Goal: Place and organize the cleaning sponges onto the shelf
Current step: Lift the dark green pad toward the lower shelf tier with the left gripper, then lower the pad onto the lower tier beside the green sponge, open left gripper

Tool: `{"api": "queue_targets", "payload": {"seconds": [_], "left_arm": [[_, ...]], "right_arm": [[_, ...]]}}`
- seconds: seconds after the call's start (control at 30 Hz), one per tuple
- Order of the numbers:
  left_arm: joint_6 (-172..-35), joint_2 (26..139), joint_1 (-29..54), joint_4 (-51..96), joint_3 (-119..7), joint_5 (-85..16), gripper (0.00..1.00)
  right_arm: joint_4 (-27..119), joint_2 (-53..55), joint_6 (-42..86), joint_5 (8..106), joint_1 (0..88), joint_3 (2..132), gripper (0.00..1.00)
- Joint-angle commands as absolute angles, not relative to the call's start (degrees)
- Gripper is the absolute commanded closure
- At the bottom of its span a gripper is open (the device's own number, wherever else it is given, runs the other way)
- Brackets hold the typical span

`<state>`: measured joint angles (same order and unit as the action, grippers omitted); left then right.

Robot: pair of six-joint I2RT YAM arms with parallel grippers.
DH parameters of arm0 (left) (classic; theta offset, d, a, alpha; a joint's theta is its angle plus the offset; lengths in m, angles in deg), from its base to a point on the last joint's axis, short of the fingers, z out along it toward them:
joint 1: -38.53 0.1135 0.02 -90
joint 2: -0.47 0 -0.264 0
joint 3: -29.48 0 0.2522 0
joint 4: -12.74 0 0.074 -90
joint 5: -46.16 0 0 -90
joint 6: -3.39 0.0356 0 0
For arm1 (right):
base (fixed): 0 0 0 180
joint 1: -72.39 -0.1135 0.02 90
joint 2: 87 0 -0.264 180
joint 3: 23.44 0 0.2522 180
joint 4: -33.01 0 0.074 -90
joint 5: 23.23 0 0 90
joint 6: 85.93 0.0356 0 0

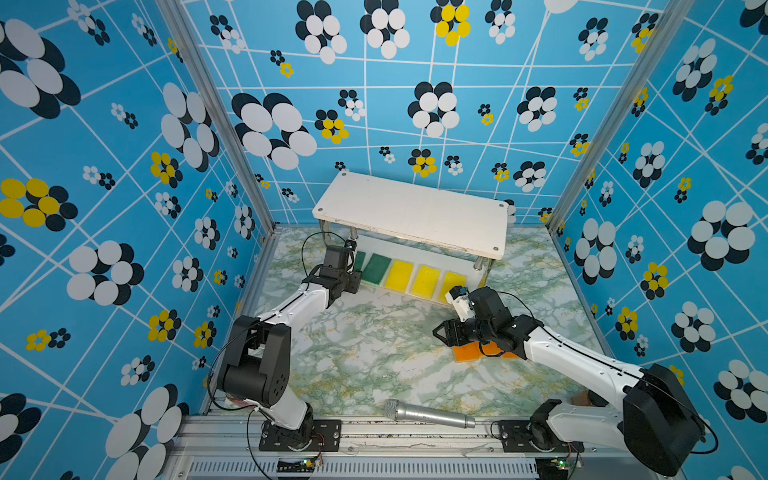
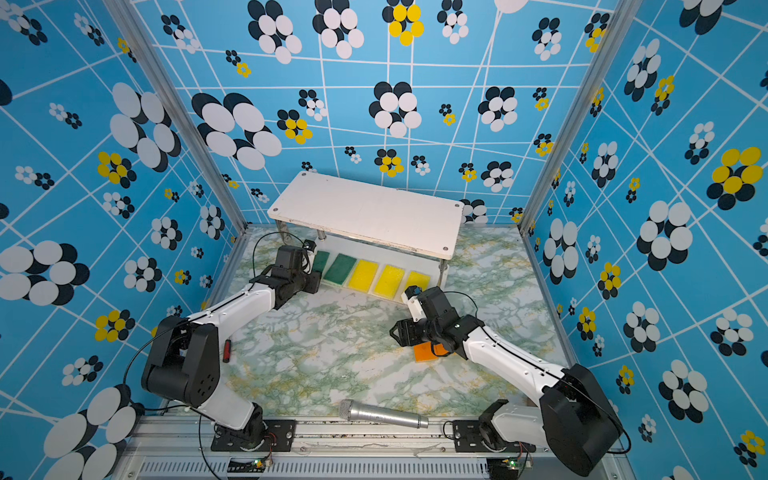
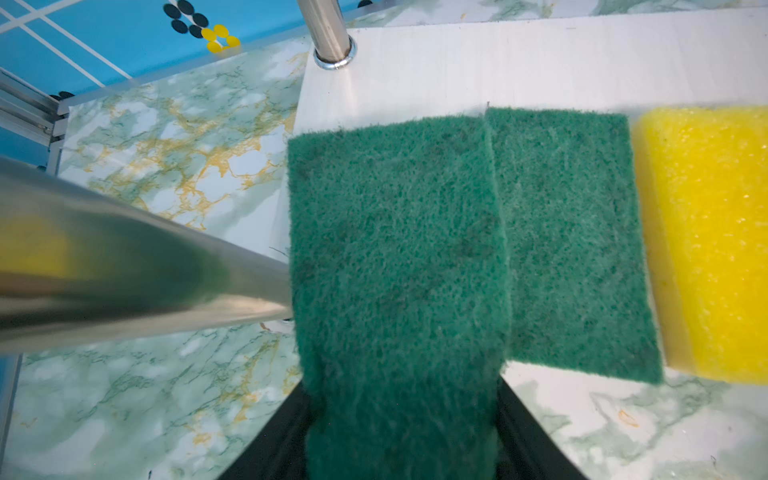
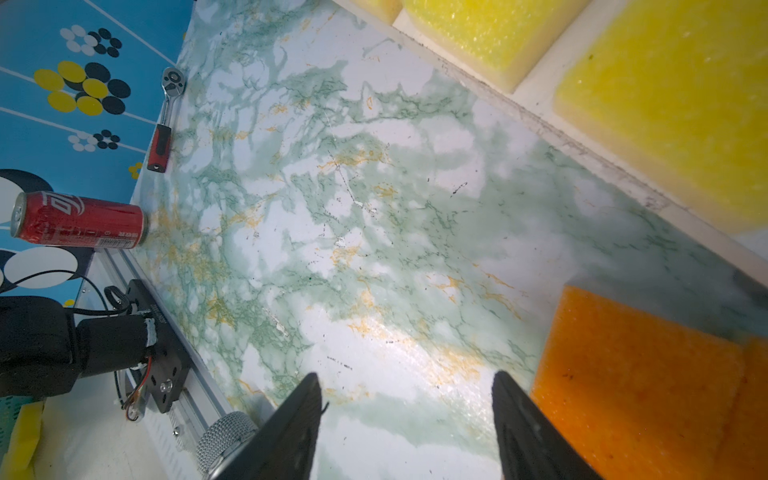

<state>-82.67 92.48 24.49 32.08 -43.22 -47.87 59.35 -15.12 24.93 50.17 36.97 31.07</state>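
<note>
- The left gripper (image 3: 401,399) is clamped on the near end of a dark green sponge (image 3: 395,257), with one black finger on each side of the sponge.
- This sponge extends over the left end of the lower board of the shelf (image 1: 415,212), beside a metal corner post (image 3: 328,33). Its edge overlaps a second dark green sponge (image 3: 573,249). Whether it is touching the board cannot be determined.
- The shelf stands at the rear of the marble-pattern table (image 1: 374,340).
- On the lower board, the second dark green sponge is followed to the right by three yellow sponges (image 1: 426,280), all in one row. The right arm partly hides the rightmost one.
- The right gripper (image 4: 405,376) has its jaws apart with nothing between them. It hangs above the table surface, just beside the orange sponges (image 4: 631,374).
- The orange sponges lie flat on the table in front of the right end of the shelf. In both top views the right arm partly covers them.
- A silver microphone (image 1: 428,414) lies at the front edge of the table.
- A red cola can (image 4: 79,220) stands upright, near a ratchet wrench (image 4: 166,120).
</note>
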Motion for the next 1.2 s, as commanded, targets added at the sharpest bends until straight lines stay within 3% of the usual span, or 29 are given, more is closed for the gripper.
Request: {"api": "queue_targets", "payload": {"seconds": [0.0, 0.4, 1.17], "left_arm": [[-82.1, 94.4, 25.3, 29.4, -45.2, -47.5, 0.41], [-81.9, 100.4, 26.8, 29.3, -49.4, -45.5, 0.42], [-81.0, 102.5, 27.7, 27.1, -49.0, -44.1, 0.3]], "right_arm": [[59.2, -16.7, 25.9, 51.0, 37.3, 29.8, 0.33], [59.8, -18.1, 26.2, 51.7, 37.3, 29.4, 0.33], [60.4, -18.6, 26.6, 51.7, 37.3, 30.2, 0.33]]}}
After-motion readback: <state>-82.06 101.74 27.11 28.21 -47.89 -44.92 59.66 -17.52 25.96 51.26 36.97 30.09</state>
